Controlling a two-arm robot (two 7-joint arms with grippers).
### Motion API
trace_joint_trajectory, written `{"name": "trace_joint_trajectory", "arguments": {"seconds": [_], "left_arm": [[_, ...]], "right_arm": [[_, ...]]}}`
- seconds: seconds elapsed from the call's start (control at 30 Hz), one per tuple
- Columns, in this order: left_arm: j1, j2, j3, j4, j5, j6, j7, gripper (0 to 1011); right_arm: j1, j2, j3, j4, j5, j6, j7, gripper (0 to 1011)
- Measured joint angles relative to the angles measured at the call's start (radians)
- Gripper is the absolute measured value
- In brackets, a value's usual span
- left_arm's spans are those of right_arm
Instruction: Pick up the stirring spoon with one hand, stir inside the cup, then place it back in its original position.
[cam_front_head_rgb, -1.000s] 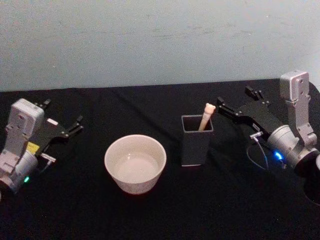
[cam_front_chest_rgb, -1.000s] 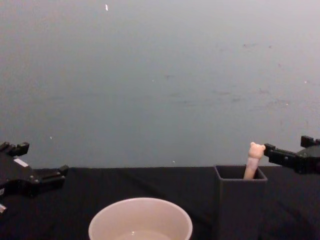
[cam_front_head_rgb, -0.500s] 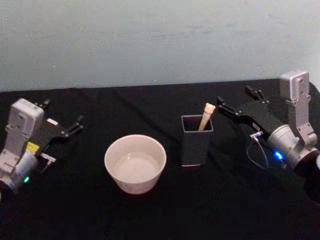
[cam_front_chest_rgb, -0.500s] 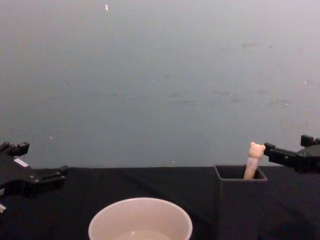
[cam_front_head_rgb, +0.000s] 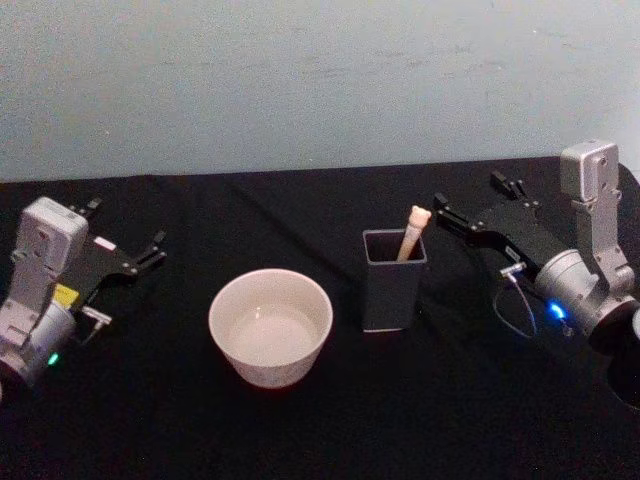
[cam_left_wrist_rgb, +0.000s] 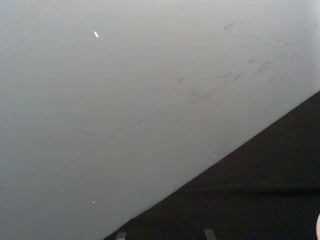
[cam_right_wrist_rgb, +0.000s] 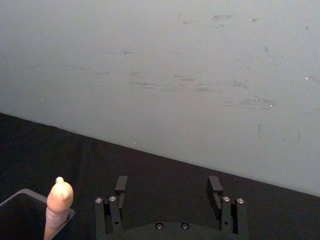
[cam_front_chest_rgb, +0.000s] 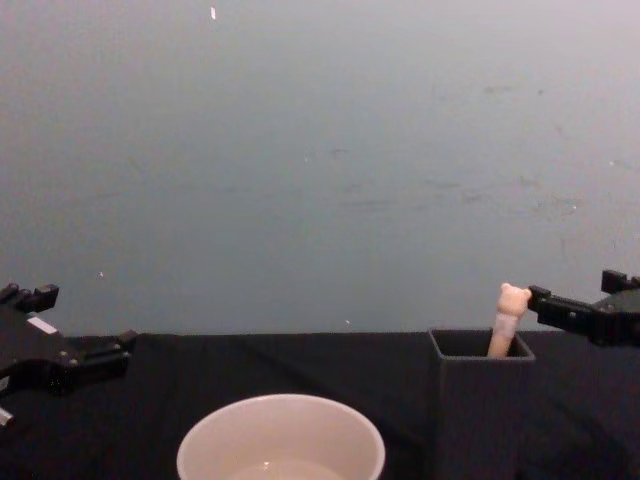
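Right gripper (cam_front_head_rgb: 474, 202) fingers spread wide, holding nothing; nearer fingertip (cam_front_chest_rgb: 540, 296) just beside bear head of stirring spoon (cam_front_head_rgb: 412, 230), contact not clear. Spoon stands tilted in dark grey square holder (cam_front_head_rgb: 392, 290) (bowl end hidden inside). Cream cup (cam_front_head_rgb: 270, 326) sits on black table (cam_front_head_rgb: 450, 400) left of holder, well apart from both grippers. Left gripper (cam_front_head_rgb: 125, 235) idle at table's left side, fingers open, empty.
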Motion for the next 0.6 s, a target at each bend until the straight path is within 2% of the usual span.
{"name": "trace_joint_trajectory", "arguments": {"seconds": [0.6], "left_arm": [[0.000,0.000,0.000,0.000,0.000,0.000,0.000,1001]], "right_arm": [[0.000,0.000,0.000,0.000,0.000,0.000,0.000,1002]]}}
